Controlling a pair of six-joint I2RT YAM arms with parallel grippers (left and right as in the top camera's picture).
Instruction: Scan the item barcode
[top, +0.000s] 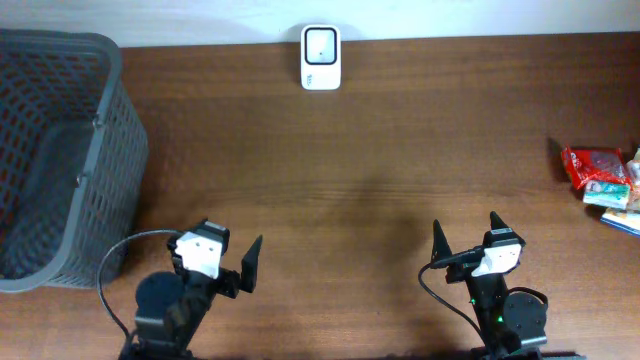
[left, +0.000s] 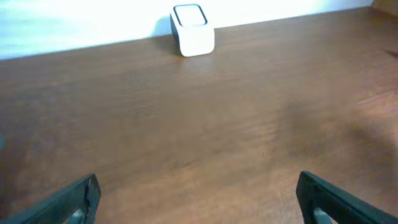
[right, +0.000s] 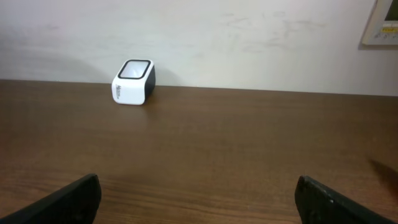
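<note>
Left gripper (top: 228, 250) and right gripper (top: 466, 228) stood open and empty, so you probably needed the right one on the packets (top: 592, 168) right of the scanner (top: 321, 58) (barcode unseen).

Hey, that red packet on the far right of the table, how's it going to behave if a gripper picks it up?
The red packet looks like a thin, crinkly film pouch, so it is probably light and floppy, sagging outside the pinch. Its shiny-looking wrapper may slip. It seems to lie against the other packets, so lifting could nudge them.
</note>
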